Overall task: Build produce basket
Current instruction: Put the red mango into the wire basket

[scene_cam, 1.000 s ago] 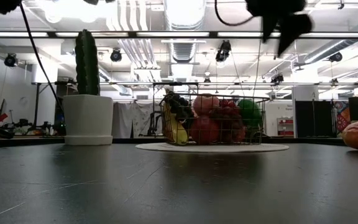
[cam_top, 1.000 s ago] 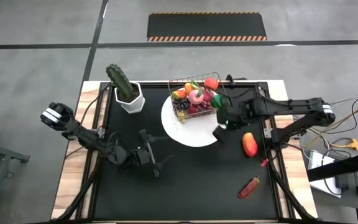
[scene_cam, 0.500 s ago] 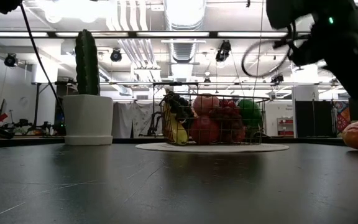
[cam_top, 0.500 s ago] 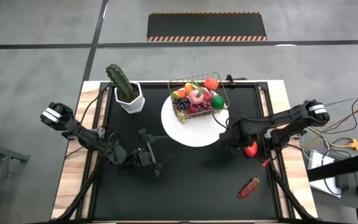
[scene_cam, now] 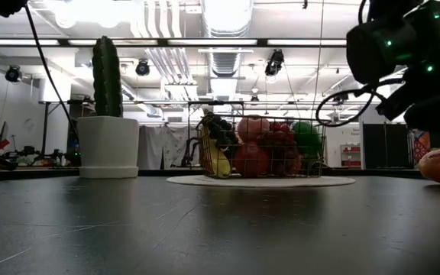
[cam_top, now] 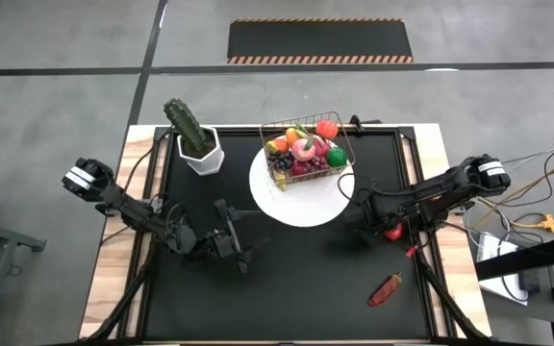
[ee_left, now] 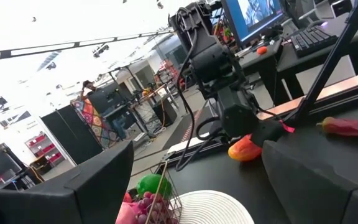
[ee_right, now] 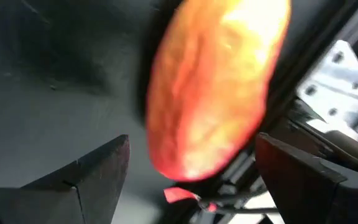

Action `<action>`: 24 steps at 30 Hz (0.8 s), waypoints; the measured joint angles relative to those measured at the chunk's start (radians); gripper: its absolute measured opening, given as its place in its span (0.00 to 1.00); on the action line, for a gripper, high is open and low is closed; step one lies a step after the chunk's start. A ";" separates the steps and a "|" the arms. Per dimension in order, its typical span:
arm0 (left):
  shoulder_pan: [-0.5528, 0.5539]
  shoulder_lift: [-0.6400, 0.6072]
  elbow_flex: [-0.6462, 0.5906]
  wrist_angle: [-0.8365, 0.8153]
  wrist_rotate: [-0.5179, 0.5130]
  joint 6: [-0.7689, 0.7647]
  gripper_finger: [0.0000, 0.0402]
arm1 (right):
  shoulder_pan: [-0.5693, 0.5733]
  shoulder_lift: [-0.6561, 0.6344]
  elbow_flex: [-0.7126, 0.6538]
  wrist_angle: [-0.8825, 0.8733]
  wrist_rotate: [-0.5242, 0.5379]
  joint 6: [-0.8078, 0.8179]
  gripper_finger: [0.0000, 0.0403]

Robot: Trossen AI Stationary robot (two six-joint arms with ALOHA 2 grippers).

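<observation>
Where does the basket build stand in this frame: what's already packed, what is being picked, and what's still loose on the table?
Mostly done: the basket on the white plate already holds a heap of produce. In hand: the right gripper is low over the red-orange fruit, fingers open either side, not yet closed on it. Left: that fruit and the red pepper near the table's front. The left gripper waits above the table.

mango point(cam_top: 390, 231): you see it mostly hidden under the right gripper point(cam_top: 378, 223)
mango point(ee_right: 210, 87): blurred in your wrist view
</observation>
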State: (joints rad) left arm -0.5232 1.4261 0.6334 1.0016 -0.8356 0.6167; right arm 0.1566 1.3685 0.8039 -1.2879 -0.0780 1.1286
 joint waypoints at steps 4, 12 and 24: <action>0.000 0.000 0.000 0.000 0.000 0.000 0.84 | 0.000 0.000 -0.025 0.058 0.014 0.001 0.81; 0.000 0.000 0.000 -0.002 0.000 0.000 0.84 | -0.002 0.002 -0.046 0.115 0.105 -0.002 0.81; 0.000 0.000 -0.001 -0.002 0.000 -0.001 0.84 | -0.002 0.043 -0.060 0.193 0.131 -0.018 0.61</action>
State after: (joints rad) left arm -0.5232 1.4261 0.6323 0.9993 -0.8356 0.6155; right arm 0.1547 1.4111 0.7437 -1.0949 0.0530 1.1105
